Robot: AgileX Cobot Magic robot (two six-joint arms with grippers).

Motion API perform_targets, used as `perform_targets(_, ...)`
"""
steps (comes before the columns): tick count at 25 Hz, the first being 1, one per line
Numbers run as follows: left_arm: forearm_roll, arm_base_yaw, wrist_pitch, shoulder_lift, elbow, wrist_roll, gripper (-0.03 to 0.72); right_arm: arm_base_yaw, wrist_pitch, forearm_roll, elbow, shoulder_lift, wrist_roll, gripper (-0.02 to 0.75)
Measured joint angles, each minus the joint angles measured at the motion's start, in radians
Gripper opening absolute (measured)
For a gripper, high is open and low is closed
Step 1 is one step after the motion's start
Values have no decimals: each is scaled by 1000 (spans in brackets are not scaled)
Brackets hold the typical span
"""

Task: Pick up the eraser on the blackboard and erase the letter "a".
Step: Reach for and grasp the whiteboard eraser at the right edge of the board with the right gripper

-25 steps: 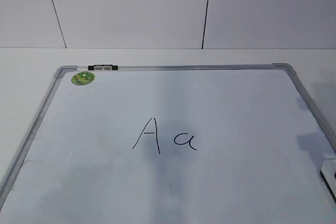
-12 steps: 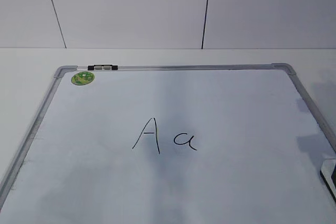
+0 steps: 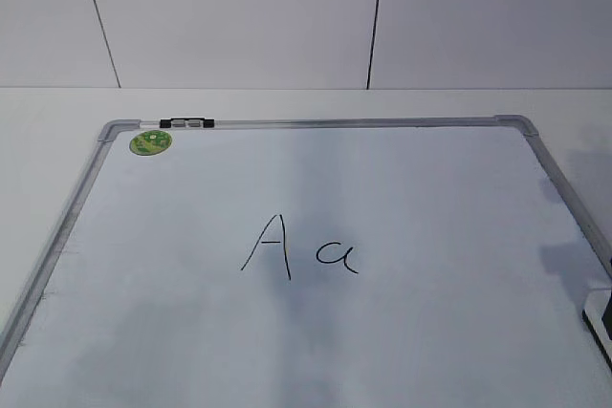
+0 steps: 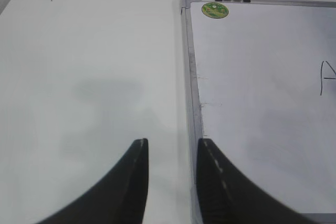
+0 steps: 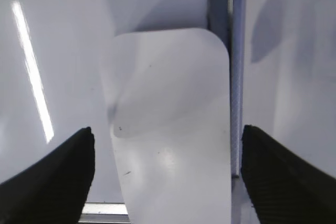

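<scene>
Here the board [image 3: 402,198] lies flat on a white table [image 3: 57,107], its grey frame running along the far edge and down both sides, with rounded corners. A green sticker [image 3: 151,142] sits inside the far left corner, just beside a small black clip [image 3: 187,122] on the far rail. Near the middle of the board a tall "A" [image 3: 270,247] stands left of the small "a" [image 3: 338,256]; the two are near each other but apart, and bare white surface lies all around them out to the frame.

The eraser [image 5: 170,124] lies on the board at its right edge, its long side right against the inner side of the right frame rail. In the exterior view only a sliver of it [image 3: 600,311] shows at the right border, so its full outline there is hard to judge.

The right gripper [image 5: 168,177] hangs above the eraser with its jaws spread wide, one dark finger [image 5: 58,177] over the board surface left of the eraser and the other over the table beyond the rail; neither touches the eraser.

The left gripper [image 4: 170,182] hovers over the board's left rail near the near end, jaws parted narrowly and holding nothing, one finger [image 4: 131,182] over the bare table, the other above the rail. Open tabletop stretches away to its left.
</scene>
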Motion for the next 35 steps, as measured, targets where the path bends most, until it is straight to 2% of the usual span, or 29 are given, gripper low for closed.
perform_targets(35,0,-14,0,0,0,0,239,0,-51,-8,53,0,7,633)
